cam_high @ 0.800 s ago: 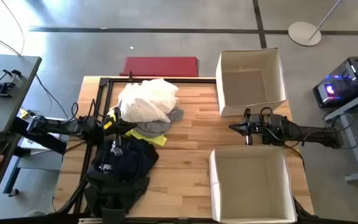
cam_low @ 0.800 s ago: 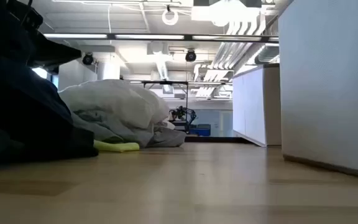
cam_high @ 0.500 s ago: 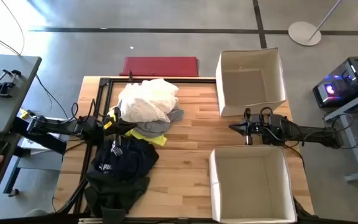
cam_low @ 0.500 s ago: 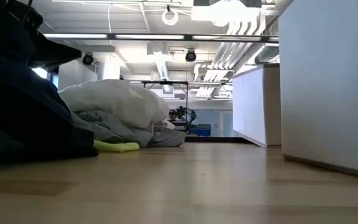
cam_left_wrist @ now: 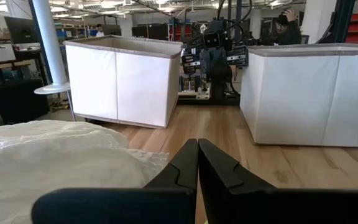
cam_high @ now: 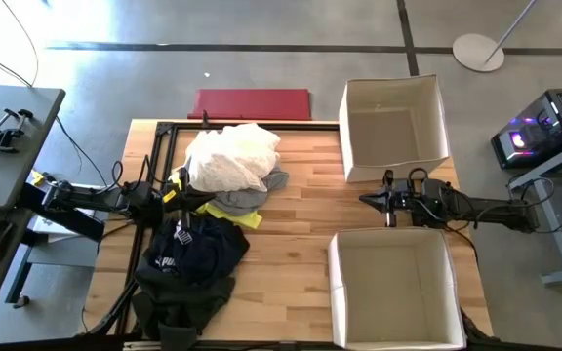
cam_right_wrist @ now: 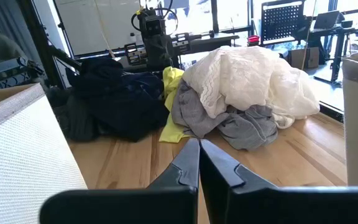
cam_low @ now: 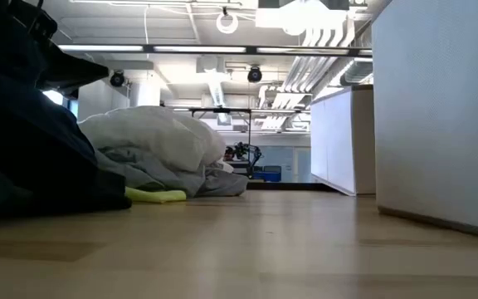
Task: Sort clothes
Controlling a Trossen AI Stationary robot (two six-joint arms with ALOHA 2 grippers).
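Pincer (cam_high: pixel 180 191) beside rumpled clothes (cam_high: pixel 224 175)

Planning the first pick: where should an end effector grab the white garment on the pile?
Probably its raised, crumpled top, coming from above. The white garment lies uppermost, over the grey garment and yellow garment, so a top pinch should lift it alone. The left end effector sits nearest.

The left gripper (cam_high: pixel 177 192) is pressed shut, its arm reaching in level from the left. The right gripper (cam_high: pixel 367 200) is likewise shut, facing it, its arm stretched level from the right.
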